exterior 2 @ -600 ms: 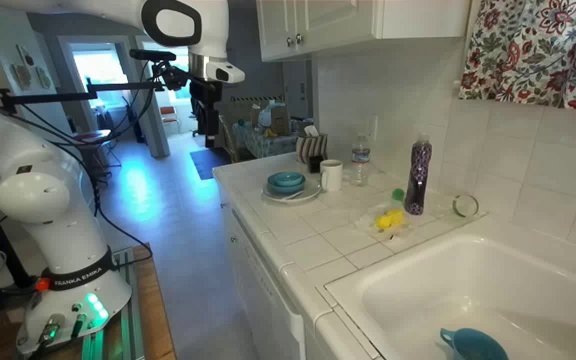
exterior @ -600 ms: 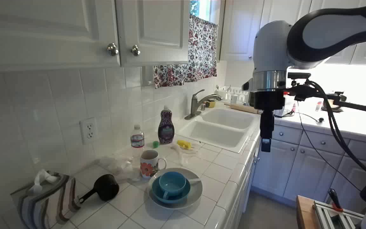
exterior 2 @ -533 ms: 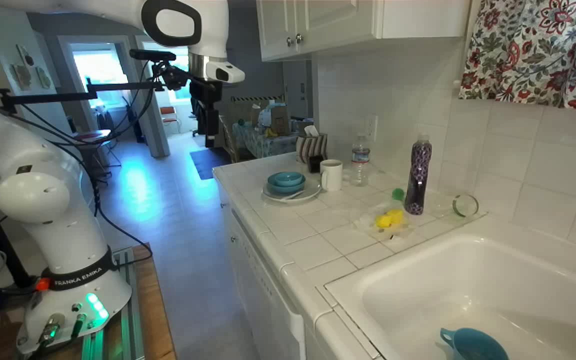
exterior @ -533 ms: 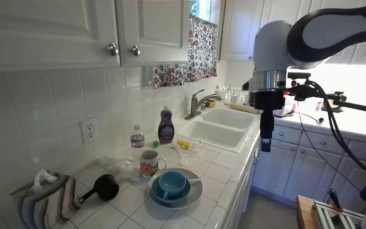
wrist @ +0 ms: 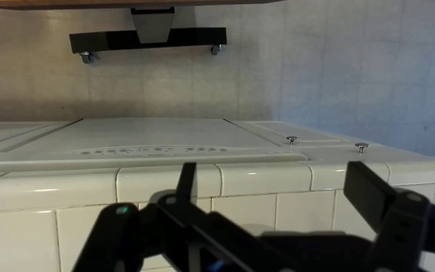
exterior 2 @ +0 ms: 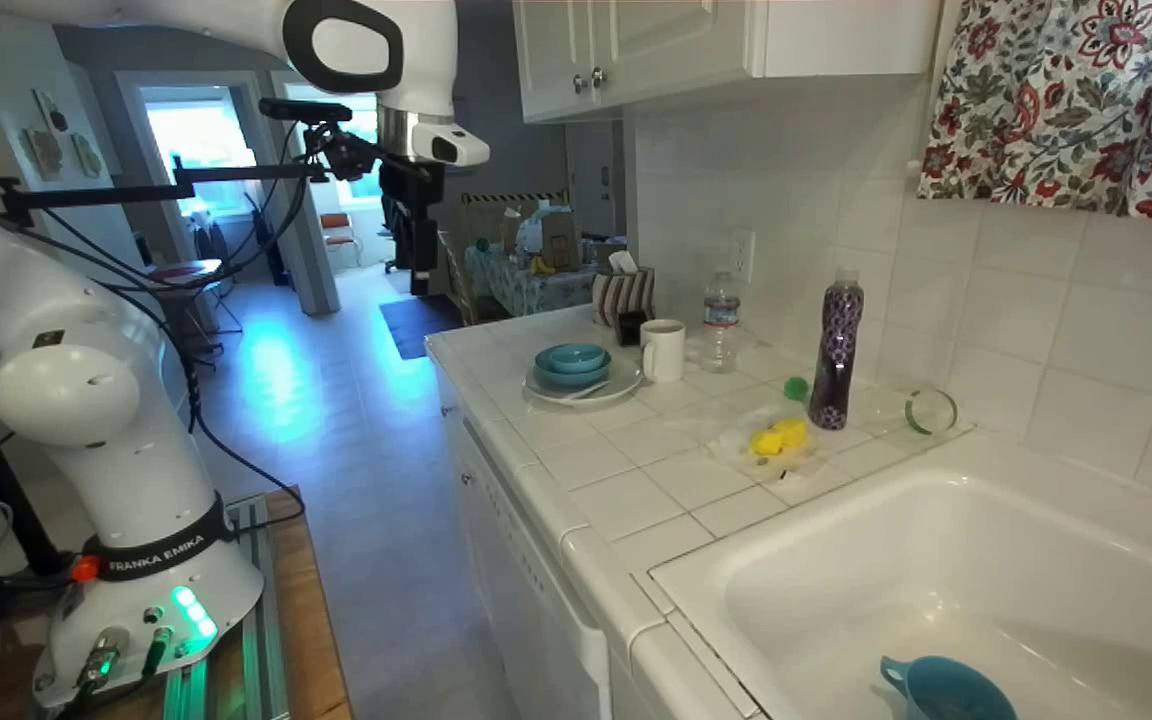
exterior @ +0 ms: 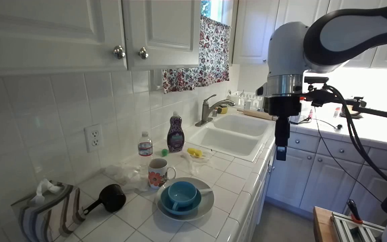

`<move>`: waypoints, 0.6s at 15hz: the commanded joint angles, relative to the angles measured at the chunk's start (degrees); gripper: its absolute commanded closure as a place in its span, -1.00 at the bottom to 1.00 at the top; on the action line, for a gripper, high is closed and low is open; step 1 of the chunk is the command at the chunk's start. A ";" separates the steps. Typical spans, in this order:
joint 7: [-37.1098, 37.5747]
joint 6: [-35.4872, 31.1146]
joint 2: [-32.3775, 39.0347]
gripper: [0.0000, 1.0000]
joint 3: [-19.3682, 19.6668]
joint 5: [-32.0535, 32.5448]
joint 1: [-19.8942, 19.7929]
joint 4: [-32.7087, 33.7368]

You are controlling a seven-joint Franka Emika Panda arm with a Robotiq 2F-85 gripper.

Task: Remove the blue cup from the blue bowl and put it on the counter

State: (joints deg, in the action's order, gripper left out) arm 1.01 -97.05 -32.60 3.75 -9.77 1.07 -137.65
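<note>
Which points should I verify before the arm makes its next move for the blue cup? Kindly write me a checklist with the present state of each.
1. Gripper open and holding nothing: ok.
2. Blue cup inside the blue bowl: ok.
3. Gripper above the blue cup: not ok; the wrist view shows the floor and the edge of the counter, no cup.
4. Blue cup loose in the blue bowl: cannot tell.
5. Mug apart from the plate: cannot tell, they stand close together.
</note>
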 commanded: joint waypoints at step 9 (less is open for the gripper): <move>24.52 -21.22 5.91 -1.00 -6.56 -8.49 -3.18 -1.04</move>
State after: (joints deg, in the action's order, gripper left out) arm 19.40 -111.05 -29.08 -0.42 -14.81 -1.03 -137.95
